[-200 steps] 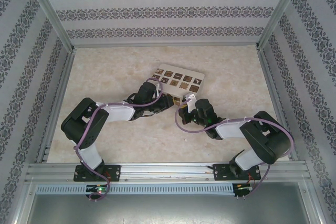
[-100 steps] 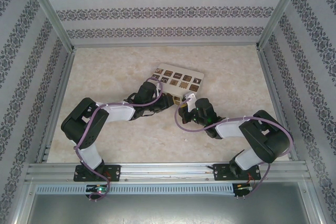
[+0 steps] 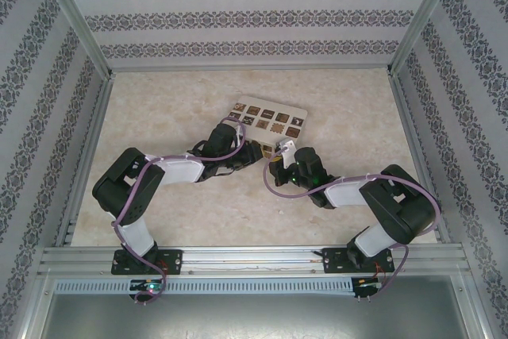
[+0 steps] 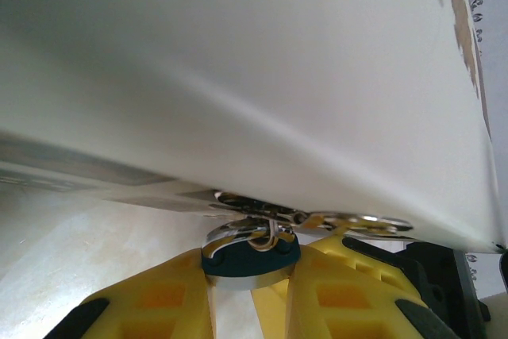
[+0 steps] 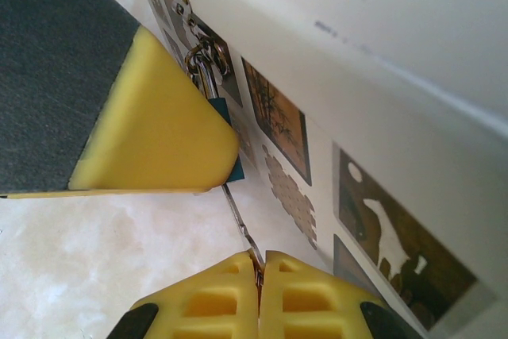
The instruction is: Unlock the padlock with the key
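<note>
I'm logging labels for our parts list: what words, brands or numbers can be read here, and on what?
None can be read.
The box bears only picture tiles, no lettering.
The padlock shows no legible brand.
A grey strip on the box side is too blurred to read.

From above and behind the arms we look down on the whole counter [image 3: 159,117], the box [image 3: 270,121] at mid-frame and far off. Our left wrist view sits very near the box's plain wall, facing it, with the left tool [image 4: 251,283] at the bottom edge flanking the padlock [image 4: 250,262]. Our right wrist view, equally near, looks along the box's tiled side past the right tool [image 5: 259,266] at bottom centre. Both wrist views share the padlock.
</note>
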{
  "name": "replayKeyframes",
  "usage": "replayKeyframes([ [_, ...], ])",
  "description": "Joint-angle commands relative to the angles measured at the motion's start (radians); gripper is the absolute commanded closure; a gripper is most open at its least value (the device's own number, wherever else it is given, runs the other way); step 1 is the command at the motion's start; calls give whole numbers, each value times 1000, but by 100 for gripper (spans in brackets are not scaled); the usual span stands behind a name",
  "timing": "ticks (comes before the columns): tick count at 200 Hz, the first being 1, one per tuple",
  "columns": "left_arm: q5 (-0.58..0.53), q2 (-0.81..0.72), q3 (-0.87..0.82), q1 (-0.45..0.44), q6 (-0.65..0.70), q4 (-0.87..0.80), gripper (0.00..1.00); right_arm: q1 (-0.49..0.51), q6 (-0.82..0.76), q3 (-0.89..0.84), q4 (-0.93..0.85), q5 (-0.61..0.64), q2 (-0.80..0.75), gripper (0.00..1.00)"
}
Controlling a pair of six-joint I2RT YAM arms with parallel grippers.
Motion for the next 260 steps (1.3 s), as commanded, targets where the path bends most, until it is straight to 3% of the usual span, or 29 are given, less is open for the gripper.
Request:
replayKeyframes([
  [1,53,-12,40,-19,-22,39,77,-11,7,24,32,-21,8,100],
  [196,73,-22,44,-20,-48,41,77,-28,135,49,400,-72,129,100],
  [260,84,-32,32,-20,-51,29,77,-28,122,135,430,-88,162,100],
])
